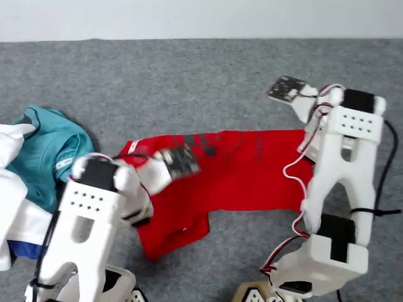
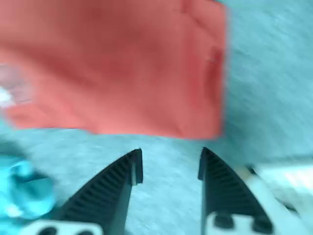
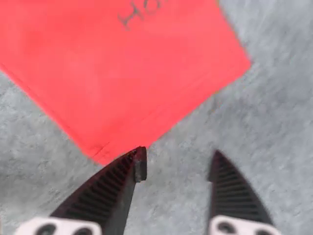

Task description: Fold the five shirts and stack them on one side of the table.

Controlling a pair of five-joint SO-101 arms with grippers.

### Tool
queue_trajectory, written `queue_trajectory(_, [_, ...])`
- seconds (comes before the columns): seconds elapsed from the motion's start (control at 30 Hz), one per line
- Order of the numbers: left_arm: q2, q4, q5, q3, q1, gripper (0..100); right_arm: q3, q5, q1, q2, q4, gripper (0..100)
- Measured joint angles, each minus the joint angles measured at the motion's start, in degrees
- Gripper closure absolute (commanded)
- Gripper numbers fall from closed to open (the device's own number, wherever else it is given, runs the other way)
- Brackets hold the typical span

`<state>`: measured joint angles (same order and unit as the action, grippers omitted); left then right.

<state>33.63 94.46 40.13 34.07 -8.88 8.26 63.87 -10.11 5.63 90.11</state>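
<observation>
Red shirt: lies mid-worktop, spread left to right and mostly flat, with one rumpled lobe pulled toward the near-left. Its right edge ends just beside the right arm.

Teal shirt: crumpled at the left, unfolded. White shirt: bunched at the left edge, touching the teal one.

Worktop: grey and napped like carpet.

Left pincer: jaws set wide and holding nothing, over bare grey surface just beside a straight edge of the red shirt.

Right pincer: jaws likewise wide and empty. One tip is at the edge of the red shirt near a corner, the other over bare surface.

Handling assessment: the shirt is judged light, limp and not fragile. It will sag and drape from whatever point is lifted and will not hold shape on its own. The napped surface probably grips cloth, so dragging risks bunching; lifting and laying over is safer.

Recommended hold: hem corners or seamed edges, where the cloth is doubled and gives the jaws more to pinch. Each pincer should take a matching corner, so the fold line stays straight.
</observation>
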Motion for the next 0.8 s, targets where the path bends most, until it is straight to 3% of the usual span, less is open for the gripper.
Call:
queue_trajectory(0.1, [-1.0,-9.1,-5.4,-1.0,3.9,100,0.0,-1.8,2.9,0.7,-5.0,97.6])
queue_trajectory(0.33, [-10.7,-32.7,-24.4,-0.6,8.7,100,0.0,-13.2,6.7,9.8,-19.0,98.8])
queue_trajectory(0.47, [-20.7,-40.4,-27.6,-0.7,8.9,100,0.0,-16.5,6.9,16.9,-25.3,98.7])
queue_trajectory(0.63, [-35.4,-42.3,-28.0,-6.2,9.1,100,0.0,-17.0,6.6,24.3,-32.0,98.5])
queue_trajectory(0.8, [-46.2,-37.9,-27.7,-15.5,12.4,100,2.8,-17.0,4.8,28.2,-32.4,98.7])
